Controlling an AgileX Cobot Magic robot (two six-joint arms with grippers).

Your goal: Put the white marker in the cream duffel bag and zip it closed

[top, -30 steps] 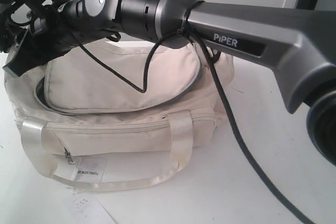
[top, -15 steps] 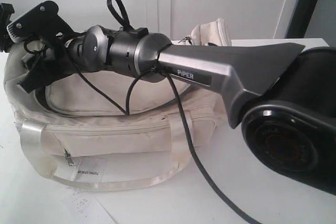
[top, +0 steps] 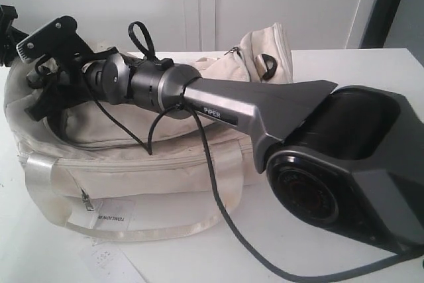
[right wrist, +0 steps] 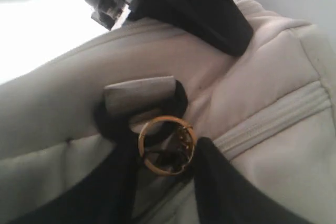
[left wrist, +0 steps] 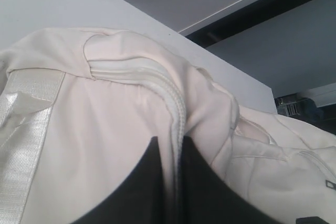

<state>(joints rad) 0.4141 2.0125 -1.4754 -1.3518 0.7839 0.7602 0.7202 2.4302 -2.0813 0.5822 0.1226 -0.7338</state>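
The cream duffel bag (top: 152, 170) lies on the white table with its front handles facing the camera. My right gripper (top: 40, 97) reaches across its top to the left end. In the right wrist view this gripper (right wrist: 167, 141) is shut on a gold zipper-pull ring (right wrist: 164, 172), beside a black D-ring with a grey tab (right wrist: 139, 94) and the grey zipper line (right wrist: 278, 116). My left gripper (top: 6, 21) is at the same end; its jaws (left wrist: 169, 142) pinch a ridge of bag (left wrist: 105, 129) fabric with zipper tape. The white marker is not in view.
The right arm's big base joint (top: 344, 164) and its black cable (top: 218, 217) fill the right foreground. A paper tag (top: 112, 213) hangs at the bag's front, and another slip (top: 106, 256) lies on the table (top: 344, 71). A white wall is behind.
The right arm has dropped lower and its wrist has stayed at the bag's left end. The dark gap seen under the flap at the left still shows.
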